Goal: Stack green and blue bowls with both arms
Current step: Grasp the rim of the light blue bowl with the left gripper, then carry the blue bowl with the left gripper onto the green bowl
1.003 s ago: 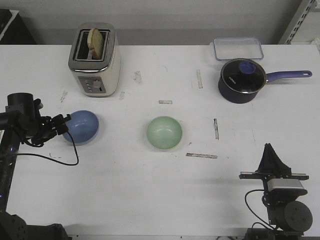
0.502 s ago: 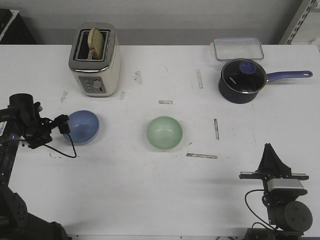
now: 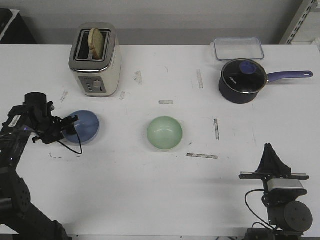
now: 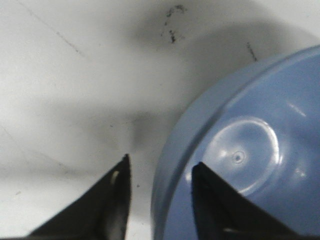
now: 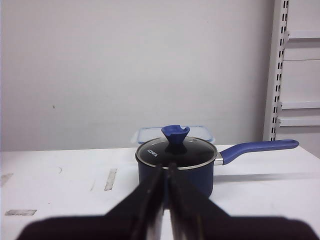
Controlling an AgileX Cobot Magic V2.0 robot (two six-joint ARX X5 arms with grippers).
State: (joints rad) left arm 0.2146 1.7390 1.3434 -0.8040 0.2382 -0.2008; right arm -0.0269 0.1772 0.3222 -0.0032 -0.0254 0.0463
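Note:
The pale blue bowl (image 3: 84,126) sits on the white table at the left. It fills one side of the left wrist view (image 4: 250,150). The mint green bowl (image 3: 164,132) sits at the table's middle, a good way to its right. My left gripper (image 3: 69,126) is open at the blue bowl's left rim. In the left wrist view the left gripper (image 4: 161,167) straddles the rim, one finger inside the bowl and one outside over the table. My right gripper (image 3: 271,148) is shut and empty at the front right, far from both bowls.
A cream toaster (image 3: 95,60) with bread stands at the back left. A dark blue lidded saucepan (image 3: 242,80) and a clear container (image 3: 238,48) are at the back right. The saucepan also shows ahead of the right gripper in the right wrist view (image 5: 176,162).
My left gripper has moved right onto the blue bowl's rim and now straddles it. The bowls and the right arm have not moved.

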